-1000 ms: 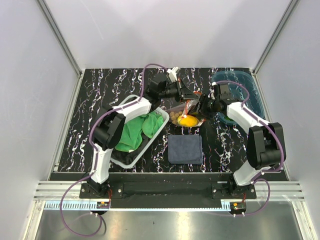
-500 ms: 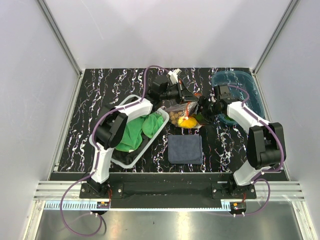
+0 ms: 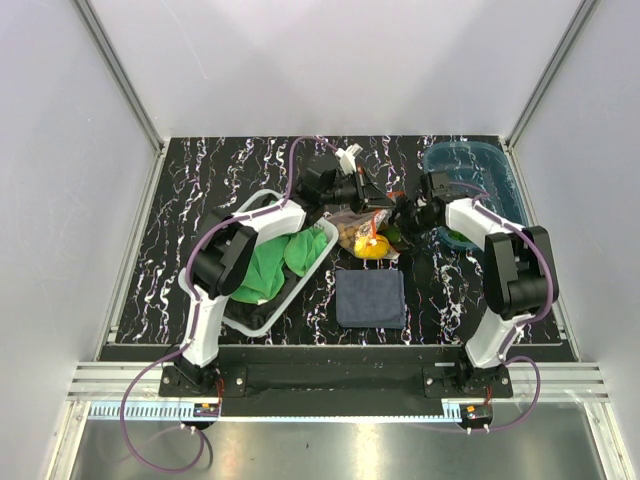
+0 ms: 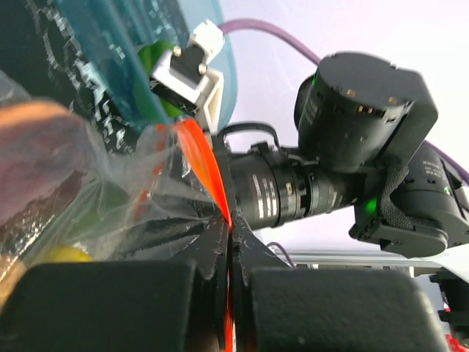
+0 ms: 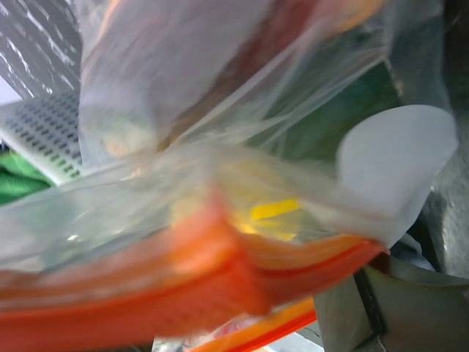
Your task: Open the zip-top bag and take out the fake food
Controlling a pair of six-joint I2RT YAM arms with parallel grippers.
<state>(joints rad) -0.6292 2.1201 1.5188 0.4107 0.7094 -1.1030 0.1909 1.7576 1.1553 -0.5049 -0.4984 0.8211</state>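
The zip-top bag (image 3: 362, 228) hangs between my two grippers over the middle of the table, its orange-red zip strip (image 3: 379, 216) on top. Inside it are a yellow lemon piece (image 3: 372, 247), a cluster of brown balls (image 3: 349, 235) and a green piece (image 3: 394, 237). My left gripper (image 3: 366, 192) is shut on the zip strip (image 4: 209, 169), as the left wrist view shows. My right gripper (image 3: 404, 213) is at the strip's right end. In the right wrist view the blurred strip (image 5: 183, 293) and clear plastic fill the frame and hide its fingertips.
A translucent blue tray (image 3: 480, 160) with a green piece in it stands at the back right. A white basket (image 3: 262, 312) holding a green cloth (image 3: 270, 262) is on the left. A dark blue cloth (image 3: 370, 297) lies in front of the bag.
Both grippers have moved a little down, the bag with them. The bag now looks narrower and hangs slightly further left. The right forearm has swung in towards the bag.
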